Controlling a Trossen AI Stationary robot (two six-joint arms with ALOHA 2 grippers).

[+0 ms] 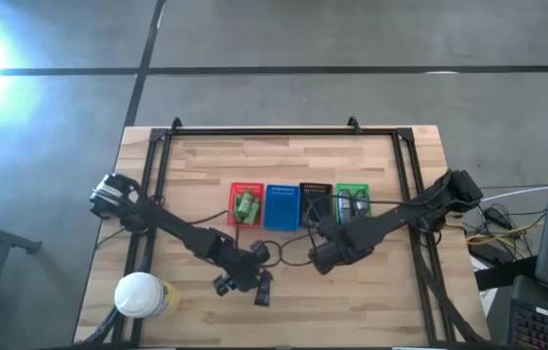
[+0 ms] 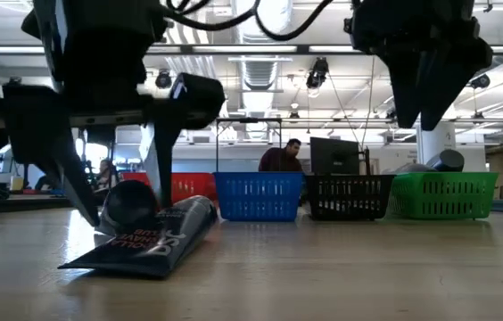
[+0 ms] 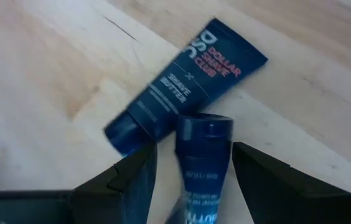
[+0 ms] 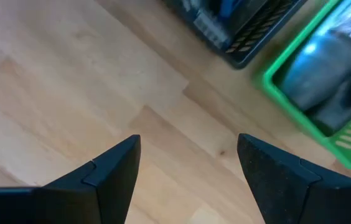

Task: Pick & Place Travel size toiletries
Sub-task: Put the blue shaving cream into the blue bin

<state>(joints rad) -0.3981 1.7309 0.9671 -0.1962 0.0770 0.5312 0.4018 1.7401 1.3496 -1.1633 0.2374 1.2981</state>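
Note:
Two dark blue tubes lie near the table's front. One tube, printed in red and white, lies flat on the wood. The second tube stands between the fingers of my left gripper, its cap end beside the first tube. My left gripper is open and low over them, with a gap showing on one side of the tube. My right gripper is open, raised above bare wood in front of the black and green baskets.
Four small baskets stand in a row mid-table: red with green bottles, blue, black, and green with grey-silver pieces. A yellow container with a white lid stands near the front left corner. A person is beyond the table.

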